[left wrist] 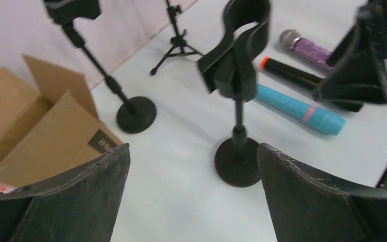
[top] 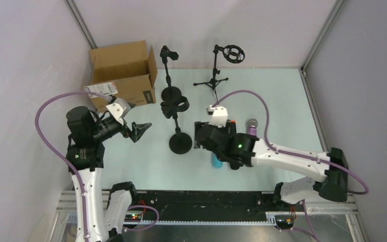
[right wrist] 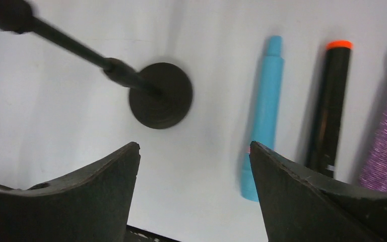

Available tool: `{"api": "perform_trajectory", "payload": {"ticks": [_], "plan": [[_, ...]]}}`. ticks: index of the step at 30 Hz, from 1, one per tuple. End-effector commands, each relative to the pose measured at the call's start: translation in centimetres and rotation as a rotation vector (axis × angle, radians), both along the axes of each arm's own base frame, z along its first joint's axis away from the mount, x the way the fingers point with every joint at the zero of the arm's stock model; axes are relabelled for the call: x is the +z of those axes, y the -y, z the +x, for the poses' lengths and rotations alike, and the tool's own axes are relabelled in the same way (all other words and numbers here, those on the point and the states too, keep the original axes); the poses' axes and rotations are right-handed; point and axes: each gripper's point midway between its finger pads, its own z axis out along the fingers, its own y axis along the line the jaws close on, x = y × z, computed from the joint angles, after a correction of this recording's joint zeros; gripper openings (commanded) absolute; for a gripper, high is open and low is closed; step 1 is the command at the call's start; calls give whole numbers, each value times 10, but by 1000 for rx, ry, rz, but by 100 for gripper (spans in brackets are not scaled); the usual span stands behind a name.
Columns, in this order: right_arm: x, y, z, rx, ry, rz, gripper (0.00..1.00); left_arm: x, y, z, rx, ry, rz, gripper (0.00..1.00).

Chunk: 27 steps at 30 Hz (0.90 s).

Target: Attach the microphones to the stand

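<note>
While lying parallel at frame right: turquoise microphone (right wrist: 264,116), black orange-tipped microphone (right wrist: 330,106), glittery purple microphone (right wrist: 385,146); left claw (left wrist: 192,151), right claw (right wrist: 194,146) gaping, empty.

enclosure: plain pale back wall (top: 196,25), left wall (top: 20,60) and right wall (top: 368,75), matt, faintly lilac-grey. 
framing: left corner post (top: 80,22) and right corner post (top: 322,33), grey metal, where the side walls meet the back wall. 
desk (top: 262,91): smooth pale mint top, reaching all three walls. 
near edge: black strip (top: 201,199), then a slotted metal rail (top: 206,219). 
clutter: open brown cardboard box (top: 123,70) at the back left, white label (top: 101,89) on its side. 
light: even, shadows soft.
</note>
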Motion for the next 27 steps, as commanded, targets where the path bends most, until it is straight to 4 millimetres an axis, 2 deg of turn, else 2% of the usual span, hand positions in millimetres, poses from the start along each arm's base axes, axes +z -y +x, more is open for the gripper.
{"api": "perform_trajectory", "payload": {"ticks": [1, 2, 3, 4, 9, 12, 18, 22, 27], "plan": [[-10, 46, -3, -21, -92, -15, 84, 11, 31, -24, -154, 27, -28, 100], [-14, 64, 3, -63, -118, -7, 84, 8, 34, -25, -163, 24, -24, 100], [-14, 69, 2, -58, -151, 19, 84, 6, 39, -26, -181, 22, -13, 100], [-24, 86, 9, -104, -182, 9, 84, 5, 42, -25, -185, 20, -8, 100], [-51, 119, 23, -194, -296, -13, 85, 9, 45, -10, -169, -6, 11, 100], [-66, 120, 26, -205, -329, -30, 83, 16, 41, -4, -137, 16, 27, 100], [-86, 104, 37, -193, -374, -11, 78, 20, 28, -10, -55, 79, 63, 100], [-94, 124, 42, -269, -397, -43, 77, 10, 24, -18, -36, 107, 90, 100], [-84, 133, 43, -342, -393, 17, 75, 1, 20, -18, -14, 87, 100, 100]]}}
